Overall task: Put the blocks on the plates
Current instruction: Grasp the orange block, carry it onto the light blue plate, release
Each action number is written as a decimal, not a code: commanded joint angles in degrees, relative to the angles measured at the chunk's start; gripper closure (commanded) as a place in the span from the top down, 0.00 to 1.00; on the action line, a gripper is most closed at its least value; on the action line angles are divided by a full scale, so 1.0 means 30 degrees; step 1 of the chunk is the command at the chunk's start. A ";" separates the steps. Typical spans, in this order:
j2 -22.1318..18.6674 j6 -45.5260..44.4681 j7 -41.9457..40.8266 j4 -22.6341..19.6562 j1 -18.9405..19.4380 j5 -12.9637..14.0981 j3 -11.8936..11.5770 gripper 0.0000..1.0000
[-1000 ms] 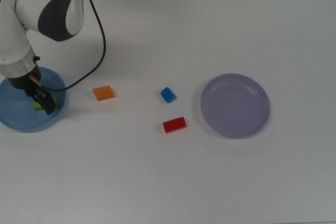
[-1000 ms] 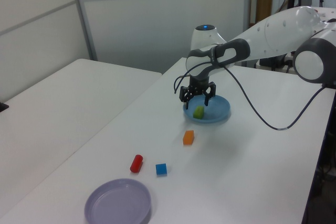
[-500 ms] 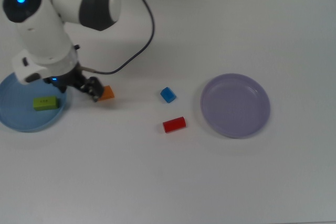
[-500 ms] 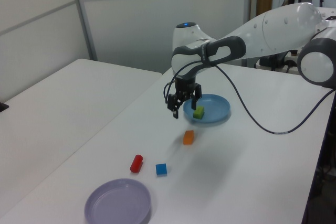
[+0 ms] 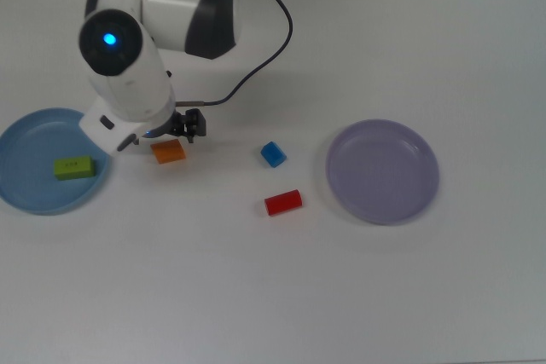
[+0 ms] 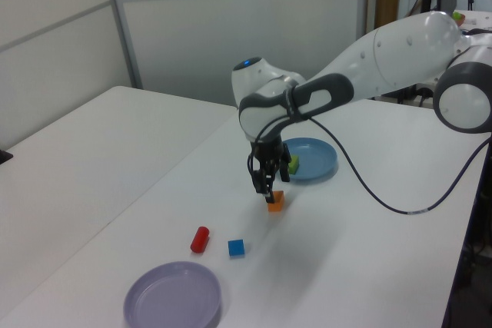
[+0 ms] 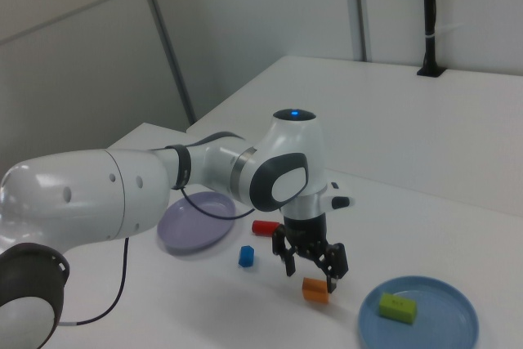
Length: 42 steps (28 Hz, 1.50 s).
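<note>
Now, change: the gripper [image 7: 310,264] has left the light blue plate [image 5: 26,198] and moved across to the orange slab [image 5: 169,152]; half a second ago it was only arriving at the slab's edge.
Gripper state: fingers spread apart and holding nothing, hanging just above the slab, in the right view.
Done part: the lime-green bar [image 5: 74,168] lies alone on the light blue plate, so I judge one block is placed.
Next target: probably the orange slab, which rests on the table [image 5: 256,296] beside that plate.
Other blocks: the blue cube [image 5: 273,154] and the red cylinder [image 5: 282,203] sit between the slab and the lavender plate [image 5: 383,171], which carries nothing.
Hidden: in the top view the arm covers part of the gripper.
Unclear: whether the fingertips already touch the slab, I cannot tell.
</note>
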 commanded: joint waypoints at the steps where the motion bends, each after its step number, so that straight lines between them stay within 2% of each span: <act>1: 0.0281 0.0008 -0.0517 -0.0195 0.0502 -0.1057 -0.0178 1.00; 4: 0.0399 0.0154 -0.0575 -0.0166 0.0503 -0.1117 -0.0178 0.89; 5: 0.0428 0.0387 -0.0575 -0.0166 0.0503 -0.1146 -0.0178 0.78; 7: 0.0458 0.0565 -0.0575 -0.0166 0.0503 -0.1175 -0.0178 0.68; 10: 0.0604 0.0915 -0.0575 -0.0166 0.0532 -0.1205 -0.0178 0.58; 13: 0.0633 0.1180 -0.0546 -0.0136 0.0590 -0.1205 -0.0178 0.52; 16: 0.0633 0.1239 -0.0546 -0.0136 0.0590 -0.1176 -0.0178 0.38; 19: 0.0633 0.1239 -0.0546 -0.0136 0.0590 -0.1176 -0.0178 0.31; 29: -0.0303 0.0917 -0.0458 0.0596 0.0152 -0.0912 -0.0471 0.30; 33: -0.0948 0.0917 -0.0458 0.0655 -0.0784 -0.0853 -0.0471 0.30; 42: -0.0890 0.0596 -0.1481 0.0538 -0.2777 -0.0941 -0.0704 0.30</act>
